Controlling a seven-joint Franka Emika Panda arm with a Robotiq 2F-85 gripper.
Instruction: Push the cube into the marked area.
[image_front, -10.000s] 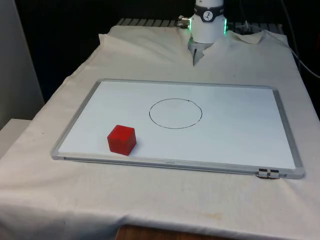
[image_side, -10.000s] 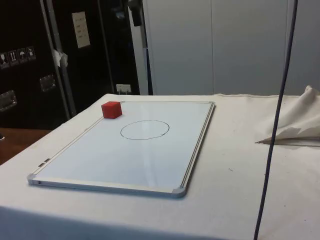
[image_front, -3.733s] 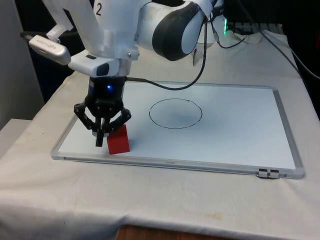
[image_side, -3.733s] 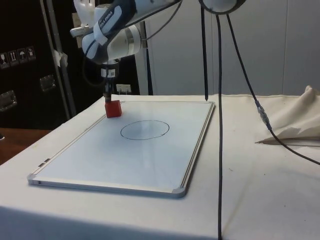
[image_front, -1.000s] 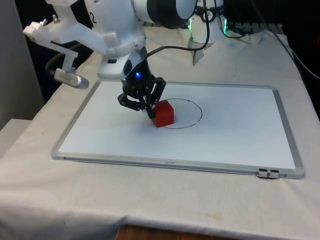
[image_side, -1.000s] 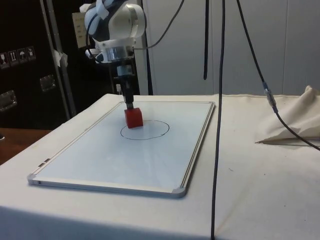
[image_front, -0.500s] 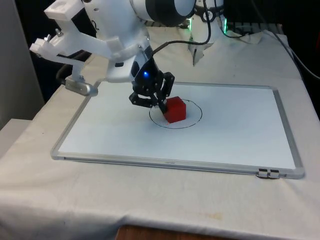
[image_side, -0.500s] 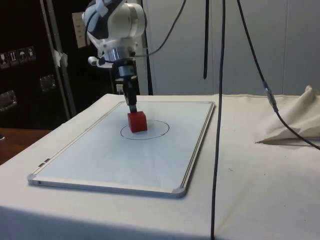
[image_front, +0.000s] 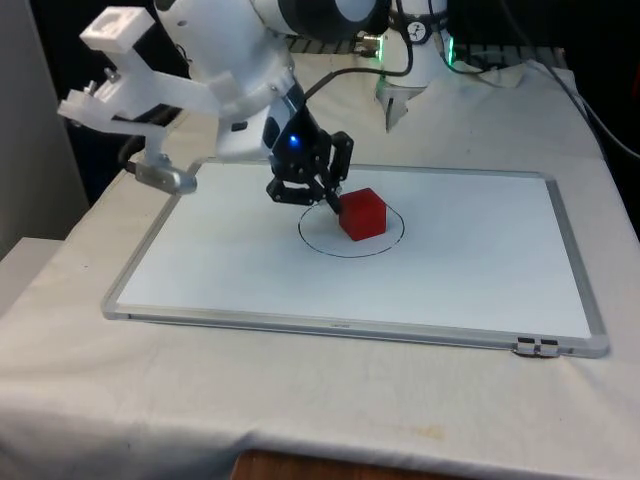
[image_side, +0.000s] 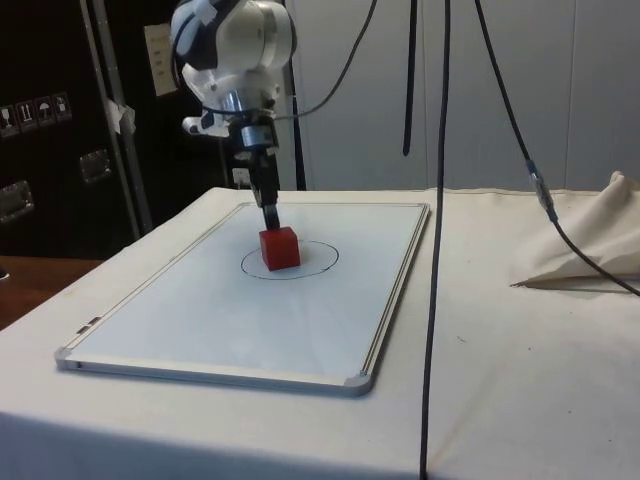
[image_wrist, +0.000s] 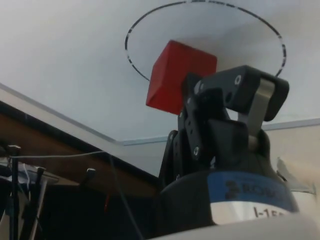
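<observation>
The red cube (image_front: 362, 213) rests on the whiteboard (image_front: 480, 270), inside the hand-drawn black circle (image_front: 388, 241). In the side view the cube (image_side: 279, 248) sits in the near-left part of the circle (image_side: 318, 262). My gripper (image_front: 330, 206) is shut, tilted, and its fingertips press against the cube's side toward the front view's left. The side view has the gripper (image_side: 271, 222) just behind the cube's top edge. From the wrist, the cube (image_wrist: 177, 76) lies right against the closed black fingers (image_wrist: 235, 95), within the circle (image_wrist: 150, 17).
The whiteboard has a raised grey frame (image_front: 340, 326) with a clip (image_front: 537, 347) at its near right corner. Black cables (image_side: 436, 200) hang over the table in the side view. Crumpled cloth (image_side: 590, 245) lies past the board's far side.
My gripper has pushed the cube toward the front view's right and slightly away, from the board's near left part to inside the circle. The fingers have shut.
</observation>
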